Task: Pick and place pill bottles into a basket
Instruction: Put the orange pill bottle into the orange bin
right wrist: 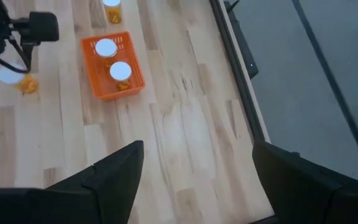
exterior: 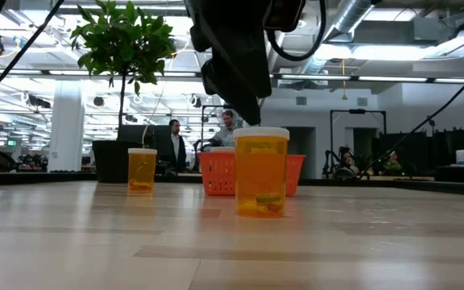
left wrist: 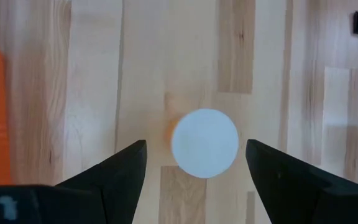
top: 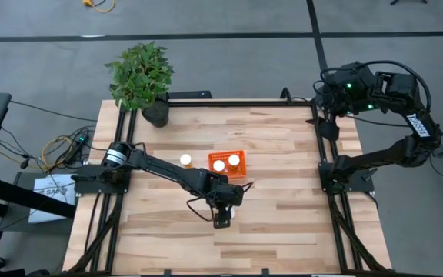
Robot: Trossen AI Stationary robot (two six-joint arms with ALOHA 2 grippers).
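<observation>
One pill bottle (left wrist: 204, 143), white cap on an orange body, stands upright on its base on the wooden table (top: 283, 223). It also shows in the low view (exterior: 261, 173). My left gripper (left wrist: 196, 144) is open and hangs just above it, pointing down, one finger on either side of the cap and touching nothing. The orange basket (top: 228, 164) sits farther back on the table with two capped bottles (right wrist: 113, 60) upright inside. Another bottle (top: 185, 160) stands on the table left of the basket. My right gripper (right wrist: 197, 149) is open and empty, raised past the table's far right corner.
A potted plant (top: 143, 81) in a dark pot stands at the table's far left corner. Black frame rails (top: 325, 154) run along the table's left and right sides. People show in the room beyond the table in the low view (exterior: 176, 145).
</observation>
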